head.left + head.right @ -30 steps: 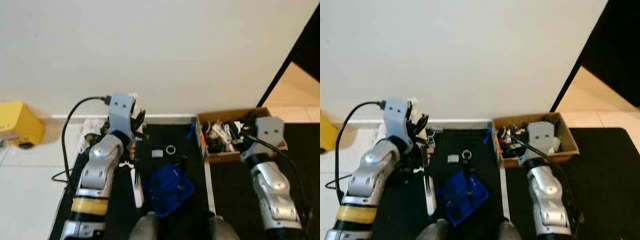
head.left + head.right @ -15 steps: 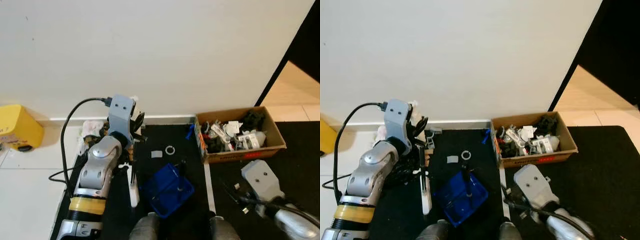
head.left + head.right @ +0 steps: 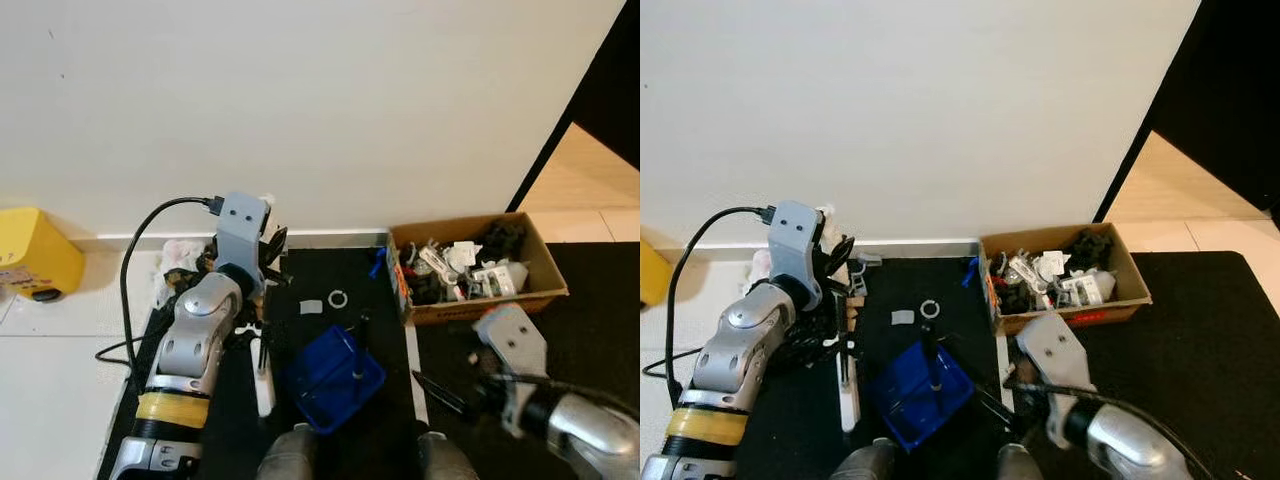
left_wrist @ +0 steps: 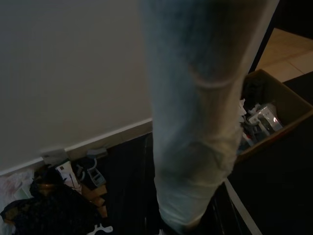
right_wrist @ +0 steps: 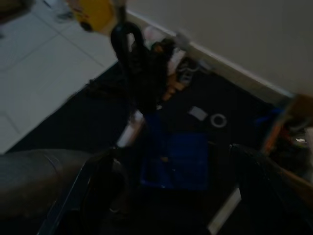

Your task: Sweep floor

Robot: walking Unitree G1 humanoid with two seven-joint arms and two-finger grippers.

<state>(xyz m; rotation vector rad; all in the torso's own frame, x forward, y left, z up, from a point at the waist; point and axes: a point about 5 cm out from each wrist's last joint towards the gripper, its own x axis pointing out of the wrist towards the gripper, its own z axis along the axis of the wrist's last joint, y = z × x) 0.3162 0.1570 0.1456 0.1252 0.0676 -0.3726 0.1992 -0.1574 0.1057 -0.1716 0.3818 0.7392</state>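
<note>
Dustpan (image 3: 335,377), blue, lies on black mat (image 3: 330,275) nr wall, just beside white brush handle (image 3: 263,375). Left hand (image 3: 262,255) is raised over clutter by baseboard; can't tell if its fingers are spread or pressed together. Right hand (image 3: 440,393) is raised over mat, fingers spread, pinching nothing. Small ring (image 3: 339,298) & grey scrap (image 3: 311,307) lie past dustpan. Cardboard box (image 3: 477,266) of odds & ends is on robot's right; yellow toy (image 3: 32,250) far left.
</note>
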